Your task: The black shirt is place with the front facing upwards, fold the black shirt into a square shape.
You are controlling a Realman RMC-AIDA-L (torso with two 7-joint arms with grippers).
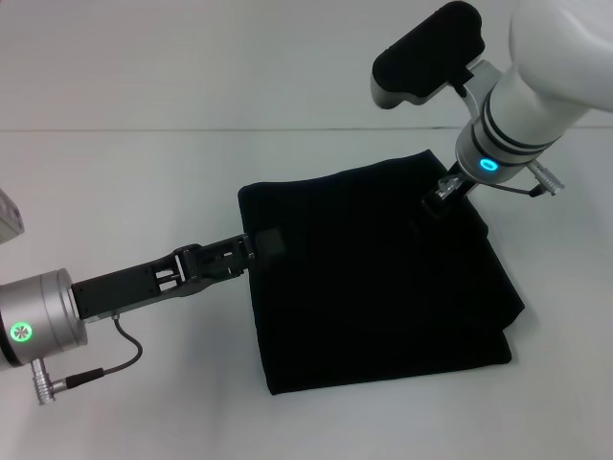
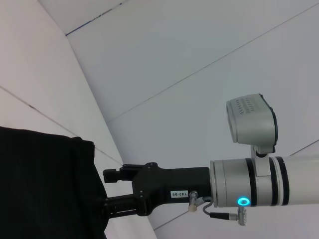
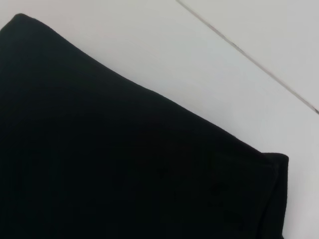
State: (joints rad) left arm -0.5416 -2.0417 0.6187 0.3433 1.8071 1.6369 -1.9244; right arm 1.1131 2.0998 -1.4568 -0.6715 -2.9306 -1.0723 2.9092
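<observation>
Black shirt (image 1: 374, 278) already squared; left gripper (image 1: 257, 245) at its edge, right gripper (image 1: 442, 196) on top and open, left finger state unclear. Edges should be aligned before release.

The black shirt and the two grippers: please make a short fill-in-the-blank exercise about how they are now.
1. The black shirt lies folded into a roughly ____ shape.
2. The left gripper meets the shirt's ____ edge in the head view.
3. The right gripper is at the shirt's far ____ corner in the head view.
4. The table under the shirt is ____ in colour.

Missing words: square; left; right; white
</observation>
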